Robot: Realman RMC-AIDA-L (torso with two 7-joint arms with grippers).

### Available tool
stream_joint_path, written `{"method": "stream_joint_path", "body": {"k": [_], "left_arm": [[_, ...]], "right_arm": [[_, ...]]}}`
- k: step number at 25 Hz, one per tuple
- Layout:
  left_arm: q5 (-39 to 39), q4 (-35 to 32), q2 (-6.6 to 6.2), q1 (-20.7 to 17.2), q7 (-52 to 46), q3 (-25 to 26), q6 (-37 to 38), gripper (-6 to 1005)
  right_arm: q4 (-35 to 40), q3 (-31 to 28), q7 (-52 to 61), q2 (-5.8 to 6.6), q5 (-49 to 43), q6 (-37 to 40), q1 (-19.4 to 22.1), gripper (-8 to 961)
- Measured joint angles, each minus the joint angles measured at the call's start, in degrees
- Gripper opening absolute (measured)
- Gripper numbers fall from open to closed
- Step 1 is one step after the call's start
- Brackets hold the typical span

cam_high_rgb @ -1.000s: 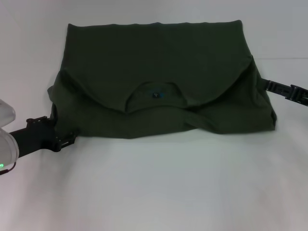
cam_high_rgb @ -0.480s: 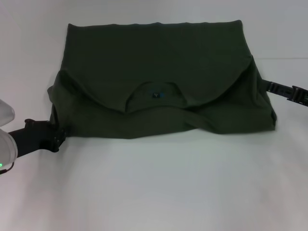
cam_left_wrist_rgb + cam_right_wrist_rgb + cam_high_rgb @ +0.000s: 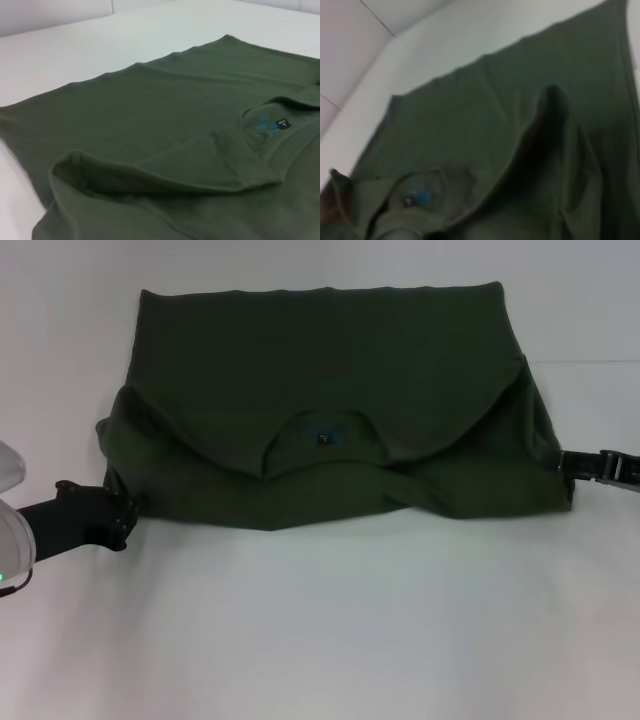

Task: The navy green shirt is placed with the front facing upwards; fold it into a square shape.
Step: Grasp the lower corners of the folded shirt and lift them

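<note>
White tabletop (image 3: 330,630) fills the near part of the head view, bare in front of the navy green shirt (image 3: 330,370), which lies across the middle and far side, folded into a wide band with the collar (image 3: 322,436) turned toward the robot.

Nearest, the left gripper (image 3: 122,520) reaches in low from the left, its tip at the shirt's near left corner. A second ago it sat just off the hem with its fingertips showing beside the cloth; now the tip is tucked against the fabric. Its fingers are pinched nearly shut.

On the opposite side, the right gripper (image 3: 565,464) has dropped toward the robot along the shirt's right edge, from beside the upper fold to the lower corner. It lies level and touches the cloth, its fingers hidden.

Both wrist views show green fabric and the collar's blue logo (image 3: 265,122).
</note>
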State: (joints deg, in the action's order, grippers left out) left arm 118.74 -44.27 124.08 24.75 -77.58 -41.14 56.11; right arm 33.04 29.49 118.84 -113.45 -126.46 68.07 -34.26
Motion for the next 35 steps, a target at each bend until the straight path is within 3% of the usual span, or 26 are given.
{"method": "stream_joint_path", "body": {"k": [9, 17, 24, 35], "left_arm": [[0.0, -0.1, 0.03, 0.4, -0.9, -0.2, 0.9, 44], [0.0, -0.1, -0.04, 0.5, -0.9, -0.3, 1.3, 40], [-0.2, -0.1, -0.07, 0.6, -0.9, -0.3, 1.5, 40], [-0.3, -0.1, 0.02, 0.3, -2.1, -0.2, 2.0, 39]], "right_arm": [[-0.5, 4.0, 2.1, -1.4, -2.2, -6.4, -1.1, 704], [-3.1, 5.2, 1.7, -1.59, -2.2, -9.6, -1.9, 701], [-3.3, 4.9, 1.5, -1.79, -1.5, -7.9, -2.4, 699], [-2.9, 4.8, 1.2, -1.36, -1.3, -7.5, -1.3, 212]]}}
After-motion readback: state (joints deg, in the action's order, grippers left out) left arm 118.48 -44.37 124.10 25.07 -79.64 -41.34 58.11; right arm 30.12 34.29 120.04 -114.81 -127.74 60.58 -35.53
